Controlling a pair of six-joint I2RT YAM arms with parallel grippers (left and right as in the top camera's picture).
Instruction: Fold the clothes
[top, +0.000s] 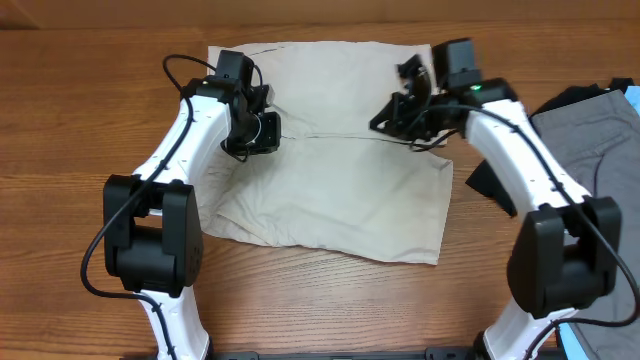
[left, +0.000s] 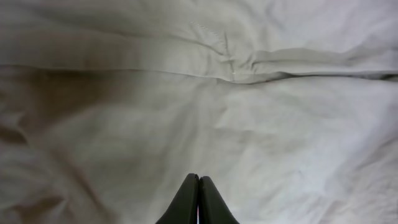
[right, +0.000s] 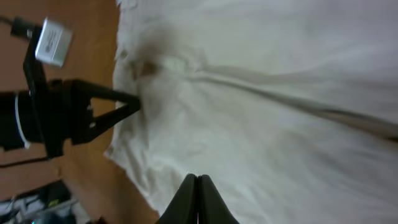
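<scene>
Lying under both grippers: the shorts (top: 340, 190), spread as a rough, flat rectangle on the wooden table (top: 80, 130), with cloth reaching ahead of and behind each set of fingertips.
Shorts, material: cream cotton, matte and soft, covered in fine wrinkles; the near edge is rumpled and slightly wavy.
Shorts, fold: a loose edge runs across the cloth just ahead of the left gripper's tips and carries on toward the right gripper.
Left gripper (left: 199, 200): two black tapering fingers pressed flat together into a single wedge, with nothing between them. It sits low over the left part of the shorts; whether the tips touch the fabric cannot be told.
Right gripper (right: 198, 200): the same black wedge shape, fingers closed on each other and empty, over the right part of the shorts beside the fold.
From the right wrist: the left gripper shows across the cloth as a dark pointed triangle, its tip at a small bunched patch near the shorts' edge.
Grey garment (top: 590, 130): smooth, flat knit, lying outward of the right arm, apart from the shorts.
Black garment (top: 490, 185): a dark fold just beside the shorts' right edge, partly hidden under the right arm.
</scene>
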